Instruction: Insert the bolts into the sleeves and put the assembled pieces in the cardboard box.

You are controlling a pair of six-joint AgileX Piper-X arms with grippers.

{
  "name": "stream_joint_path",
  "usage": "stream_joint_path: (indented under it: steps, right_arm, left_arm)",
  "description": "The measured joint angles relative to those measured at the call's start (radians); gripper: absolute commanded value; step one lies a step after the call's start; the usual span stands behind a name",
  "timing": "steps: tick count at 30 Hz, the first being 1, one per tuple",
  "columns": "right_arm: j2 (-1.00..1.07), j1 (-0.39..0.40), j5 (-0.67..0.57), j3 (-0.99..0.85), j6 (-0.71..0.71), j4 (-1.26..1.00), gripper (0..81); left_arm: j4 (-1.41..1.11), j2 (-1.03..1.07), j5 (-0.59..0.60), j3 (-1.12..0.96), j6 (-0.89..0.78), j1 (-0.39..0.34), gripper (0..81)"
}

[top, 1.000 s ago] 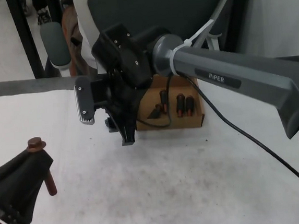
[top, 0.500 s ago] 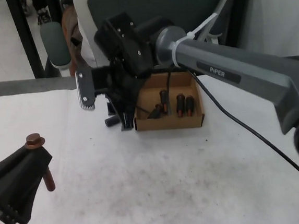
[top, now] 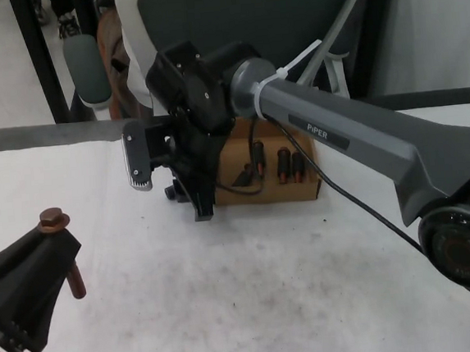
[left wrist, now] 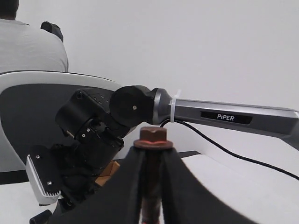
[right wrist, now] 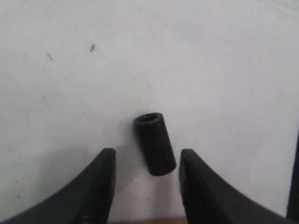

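My left gripper (top: 59, 251) stands at the near left of the bench, shut on a rusty brown bolt (top: 55, 219) held upright, head on top. The bolt (left wrist: 151, 138) rises between the two dark fingers of the left gripper (left wrist: 150, 156). My right gripper (top: 170, 183) hangs open, pointing down, just left of the cardboard box (top: 265, 195). A black sleeve (right wrist: 155, 143) lies on its side on the white bench, between the fingers of the right gripper (right wrist: 146, 156) and not touched by them. The sleeve (top: 171, 193) is partly hidden by that gripper.
Several assembled pieces (top: 284, 163) stand in the box at the bench's far middle. The right arm (top: 355, 137) stretches across from the right side. A dark chair (top: 237, 11) stands behind the bench. The white bench top (top: 294, 286) in front is bare.
The right gripper rose and drew back near the box, then came down again over the sleeve. The left gripper with the bolt has barely shifted.
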Motion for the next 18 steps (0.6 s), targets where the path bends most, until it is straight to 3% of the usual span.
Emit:
stream_joint_path:
  steps: [18]
  right_arm:
    - [0.0,-0.007,-0.051,-0.003,0.0,-0.015,41.7]
  left_arm:
    - [-0.001,0.0,0.01,0.0,0.0,0.0,0.8]
